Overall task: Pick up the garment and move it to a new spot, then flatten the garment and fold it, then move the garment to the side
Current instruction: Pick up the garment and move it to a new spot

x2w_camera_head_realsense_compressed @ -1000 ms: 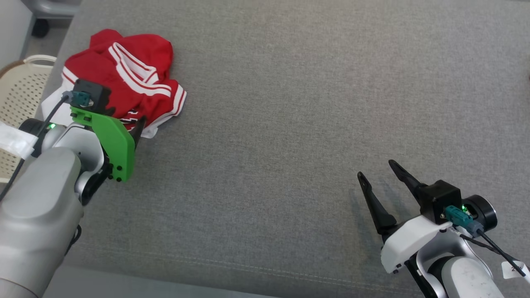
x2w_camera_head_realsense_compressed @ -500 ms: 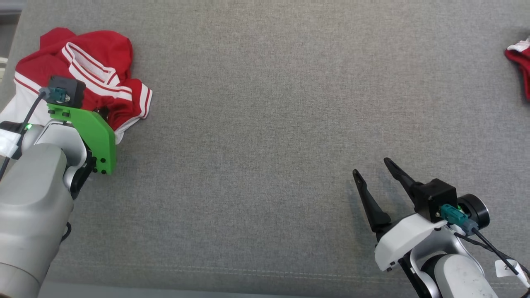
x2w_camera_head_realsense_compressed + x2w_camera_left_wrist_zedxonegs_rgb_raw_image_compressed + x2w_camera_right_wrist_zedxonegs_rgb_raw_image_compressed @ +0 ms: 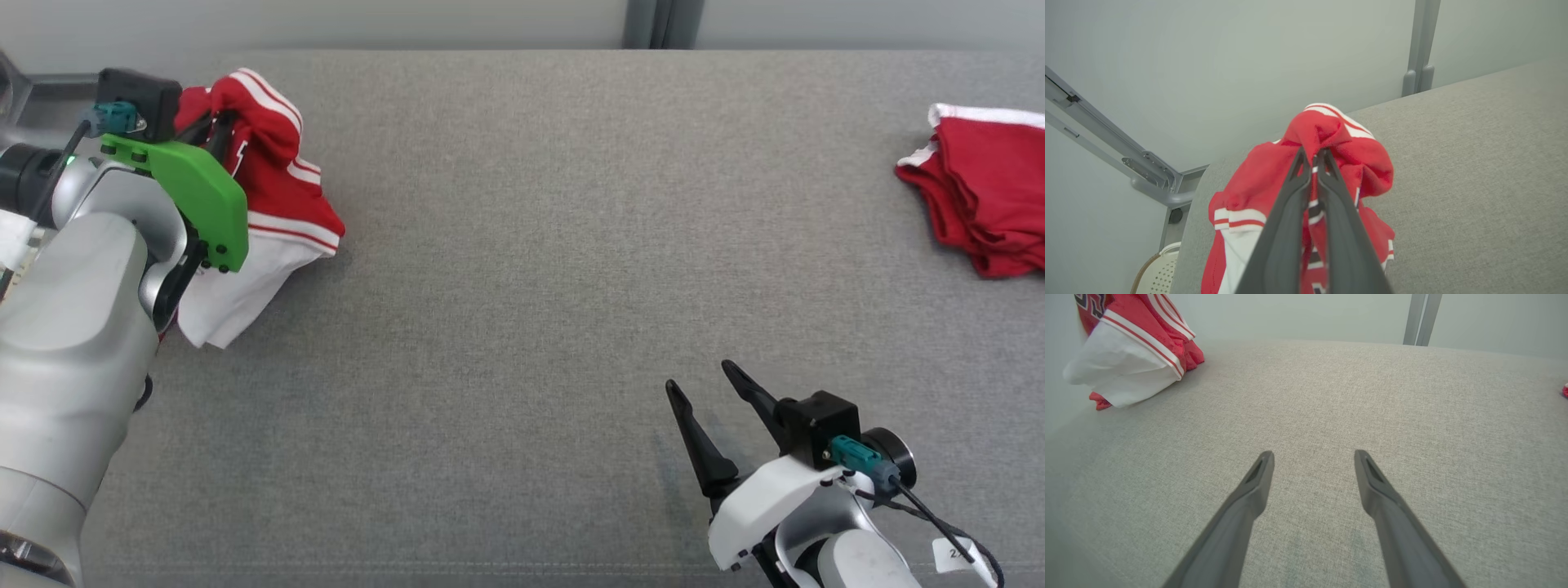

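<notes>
The garment (image 3: 269,188) is a red jersey with white stripes and a white panel. It hangs bunched at the far left of the grey surface, lifted by my left gripper (image 3: 214,124), which is shut on its red cloth. In the left wrist view the two fingers pinch a red fold of the garment (image 3: 1339,151) near their tips (image 3: 1312,157). The garment's white lower part (image 3: 1122,371) droops to the surface in the right wrist view. My right gripper (image 3: 702,384) stands open at the lower right, nothing between its fingers (image 3: 1312,457).
A second red folded garment (image 3: 988,196) lies at the far right edge of the grey padded surface (image 3: 522,286). A perforated cream basket (image 3: 1155,273) stands below the left end. A grey wall and metal post (image 3: 653,20) lie behind.
My left gripper closed on the garment and lifted it off the surface. The head camera shifted, bringing the wall and the right-hand red garment into view. The right gripper stayed open.
</notes>
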Tool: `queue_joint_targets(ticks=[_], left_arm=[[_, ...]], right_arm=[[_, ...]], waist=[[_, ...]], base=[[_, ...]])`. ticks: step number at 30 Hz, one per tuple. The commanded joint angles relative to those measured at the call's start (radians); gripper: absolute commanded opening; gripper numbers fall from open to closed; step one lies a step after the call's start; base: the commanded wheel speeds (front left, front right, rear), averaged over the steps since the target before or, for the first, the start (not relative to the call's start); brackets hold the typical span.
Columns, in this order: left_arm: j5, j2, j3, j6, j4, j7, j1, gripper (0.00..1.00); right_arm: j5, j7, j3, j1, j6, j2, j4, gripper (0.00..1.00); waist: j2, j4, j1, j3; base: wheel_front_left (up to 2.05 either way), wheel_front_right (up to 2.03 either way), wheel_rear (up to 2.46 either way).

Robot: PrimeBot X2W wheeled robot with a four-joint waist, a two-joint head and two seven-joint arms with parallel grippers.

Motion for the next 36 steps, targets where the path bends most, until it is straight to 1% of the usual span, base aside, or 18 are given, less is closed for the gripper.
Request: queue_joint_targets(ticks=[1, 6, 9, 13, 16, 17, 21, 25, 29, 36], left_arm=[[0.012, -0.010, -0.001, 0.002, -0.022, -0.022, -0.033, 0.00], [0.018, -0.035, 0.001, 0.012, -0.081, -0.067, -0.066, 0.00], [0.022, -0.060, -0.009, 0.016, -0.120, -0.073, -0.075, 0.00], [0.026, -0.089, -0.017, 0.022, -0.172, -0.074, -0.098, 0.00], [0.014, -0.125, -0.016, 0.027, -0.207, -0.077, -0.113, 0.00], [0.014, -0.125, -0.016, 0.027, -0.207, -0.077, -0.113, 0.00], [-0.023, -0.173, 0.005, 0.038, -0.237, -0.085, -0.118, 0.00], [-0.054, -0.212, 0.015, 0.044, -0.240, -0.089, -0.075, 0.00], [-0.083, -0.224, 0.008, 0.043, -0.205, -0.097, -0.002, 0.00], [-0.093, -0.168, 0.008, 0.077, -0.054, -0.127, 0.128, 0.00]], right_arm=[[0.012, -0.011, 0.002, 0.012, -0.001, 0.004, 0.015, 1.00], [0.020, -0.028, 0.005, 0.021, -0.001, 0.008, 0.043, 1.00], [0.027, -0.038, 0.007, 0.019, -0.001, 0.010, 0.057, 1.00], [0.033, -0.051, 0.015, 0.008, -0.001, 0.013, 0.071, 1.00], [0.043, -0.065, 0.018, -0.001, -0.001, 0.013, 0.080, 1.00], [0.043, -0.065, 0.018, -0.001, -0.001, 0.013, 0.080, 1.00], [0.059, -0.081, 0.019, -0.007, -0.001, 0.014, 0.092, 1.00], [0.063, -0.097, 0.008, -0.015, -0.001, 0.014, 0.097, 1.00], [0.075, -0.111, 0.004, -0.024, -0.001, 0.014, 0.105, 1.00], [0.082, -0.131, 0.019, -0.051, -0.001, 0.014, 0.121, 1.00]], waist=[[-0.0001, -0.076, 0.0000, -0.088], [-0.0001, -0.146, 0.0000, -0.136], [-0.0001, -0.193, 0.0000, -0.150], [-0.0001, -0.256, 0.0000, -0.148], [-0.0001, -0.296, 0.0000, -0.139], [-0.0001, -0.296, 0.0000, -0.139], [-0.0001, -0.336, 0.0000, -0.121], [-0.0001, -0.346, 0.0000, -0.089], [-0.0001, -0.336, 0.0000, -0.057], [-0.0001, -0.317, 0.0000, -0.022]], base=[[0.00, 0.00, 0.00], [0.00, 0.00, 0.00], [0.00, 0.00, 0.00], [0.00, 0.00, 0.00], [0.00, 0.00, 0.00], [0.00, 0.00, 0.00], [0.00, 0.00, 0.00], [0.00, 0.00, 0.00], [0.00, 0.00, 0.00], [0.00, 0.00, 0.00]])
